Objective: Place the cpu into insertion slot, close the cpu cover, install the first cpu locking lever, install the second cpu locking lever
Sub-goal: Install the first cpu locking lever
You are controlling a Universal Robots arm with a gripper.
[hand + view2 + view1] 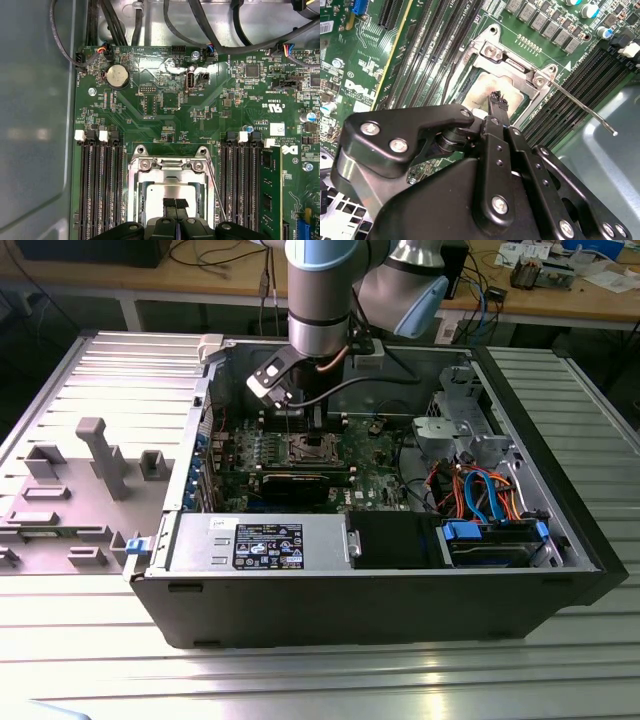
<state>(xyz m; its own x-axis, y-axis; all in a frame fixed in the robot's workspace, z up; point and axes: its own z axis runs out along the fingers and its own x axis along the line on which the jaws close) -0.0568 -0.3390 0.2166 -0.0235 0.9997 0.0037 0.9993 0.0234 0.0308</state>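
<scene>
The cpu (167,192) lies flat in the insertion slot (135,190) on the green motherboard (165,102), its silver top (482,92) showing. The cpu cover (168,163), a silver frame, appears to lie down around it. A thin metal locking lever (585,111) sticks out from one socket corner, unlatched, and it shows beside the socket (213,185) in the first wrist view. My gripper (497,101) hovers right over the chip with its black fingertips (169,203) together and nothing between them. In the exterior view the gripper (315,425) hangs inside the open computer case, just above the socket (305,450).
Long black memory slots (100,185) flank the socket on both sides. Cables (480,490) and a drive cage (455,425) fill the case toward the exterior view's right. A power supply (260,540) sits at the front. A grey fixture tray (90,470) stands outside at the exterior view's left.
</scene>
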